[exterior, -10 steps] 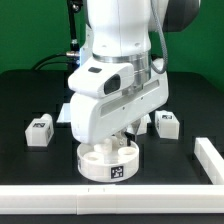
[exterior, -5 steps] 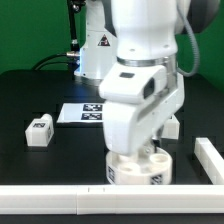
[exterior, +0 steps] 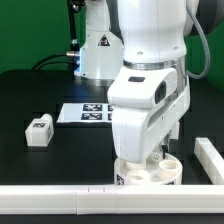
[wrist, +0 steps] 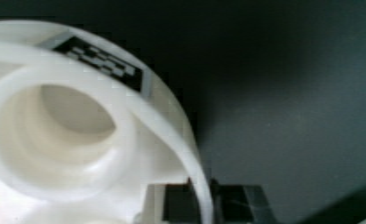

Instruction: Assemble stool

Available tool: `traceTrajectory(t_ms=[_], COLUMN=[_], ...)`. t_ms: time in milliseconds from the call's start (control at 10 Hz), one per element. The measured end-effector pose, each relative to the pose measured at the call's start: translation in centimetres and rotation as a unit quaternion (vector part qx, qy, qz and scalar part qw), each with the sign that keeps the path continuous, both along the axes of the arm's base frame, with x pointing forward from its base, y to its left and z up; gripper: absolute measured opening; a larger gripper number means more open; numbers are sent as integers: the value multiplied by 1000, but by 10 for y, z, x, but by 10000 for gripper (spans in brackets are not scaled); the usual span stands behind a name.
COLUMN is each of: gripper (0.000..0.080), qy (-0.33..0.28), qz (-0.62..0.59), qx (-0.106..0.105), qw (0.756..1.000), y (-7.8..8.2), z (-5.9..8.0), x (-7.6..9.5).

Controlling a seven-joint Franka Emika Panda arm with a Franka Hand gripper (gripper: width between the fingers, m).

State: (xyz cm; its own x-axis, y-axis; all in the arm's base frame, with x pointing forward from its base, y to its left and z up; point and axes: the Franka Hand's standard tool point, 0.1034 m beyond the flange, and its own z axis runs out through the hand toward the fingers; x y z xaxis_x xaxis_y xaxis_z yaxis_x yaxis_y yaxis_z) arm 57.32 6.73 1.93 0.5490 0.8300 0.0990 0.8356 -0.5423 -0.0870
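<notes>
Carried further toward the exterior view's right than half a second ago, with the loose leg (exterior: pixel 40 130) at far left and the marker board (exterior: pixel 85 112) next, the seat (exterior: pixel 148 174) is located near the front rail (exterior: pixel 50 195), its rim clamped between the fingers (wrist: pixel 244 203) of the gripper (wrist: pixel 206 200).

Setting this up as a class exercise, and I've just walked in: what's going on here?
The arm's gripper is clamped on the rim of the round white seat, held low and close to the white border rail. One leg lies loose, untouched, beside the marker board.
</notes>
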Motion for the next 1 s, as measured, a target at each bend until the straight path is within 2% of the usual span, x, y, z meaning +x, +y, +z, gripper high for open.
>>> traceTrajectory(t_ms=[300,500,800,900,1000], gripper=[25,25,25,96,96], qy=[-6,3,14,14,15], qz=[30,36,35,34,34], qx=[10,13,14,14,14], qw=[999,999,999,999,999], y=[25,35,38,37,37], z=[0,0,0,0,-1], x=[1,1,1,1,1])
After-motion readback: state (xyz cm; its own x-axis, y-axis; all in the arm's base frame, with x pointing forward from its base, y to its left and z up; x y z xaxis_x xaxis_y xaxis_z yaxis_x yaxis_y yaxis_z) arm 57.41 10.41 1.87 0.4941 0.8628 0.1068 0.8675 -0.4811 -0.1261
